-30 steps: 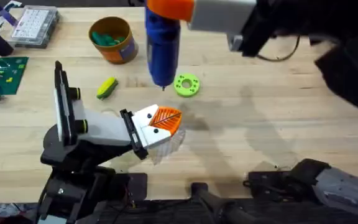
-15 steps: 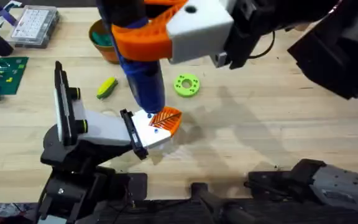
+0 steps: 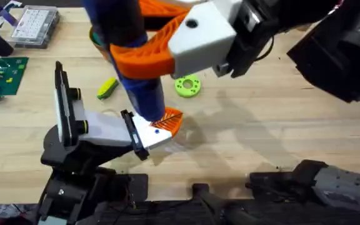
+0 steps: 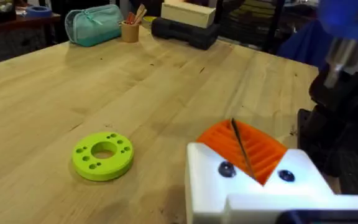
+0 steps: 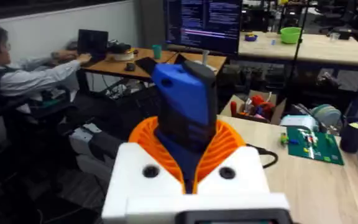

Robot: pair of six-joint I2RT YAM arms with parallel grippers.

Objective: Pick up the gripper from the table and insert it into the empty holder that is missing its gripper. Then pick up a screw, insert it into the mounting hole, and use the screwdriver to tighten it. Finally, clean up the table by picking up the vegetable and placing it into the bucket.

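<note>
My right gripper (image 3: 139, 53) hangs large under the overhead camera, its white fingers and orange pads shut on the blue screwdriver (image 3: 144, 94). The same grip shows in the right wrist view, right gripper (image 5: 188, 155) around the screwdriver (image 5: 184, 109). The screwdriver's dark tip hangs above the white top of my left gripper (image 3: 162, 125), which lies low over the table with its orange pads (image 4: 241, 146) together. The yellow and green vegetable (image 3: 107, 87) lies on the wood left of the tip. The bucket (image 3: 96, 37) is mostly hidden behind the screwdriver.
A flat green ring with holes (image 3: 188, 85) (image 4: 102, 155) lies just right of the screwdriver. A clear compartment box (image 3: 35, 25) and a green board (image 3: 2, 72) sit at the far left. Bare wood stretches across the right half of the table.
The right gripper has carried the screwdriver left and toward me, from beside the green ring to over the left gripper, where its tip now hangs in the air. The left arm has not moved.
</note>
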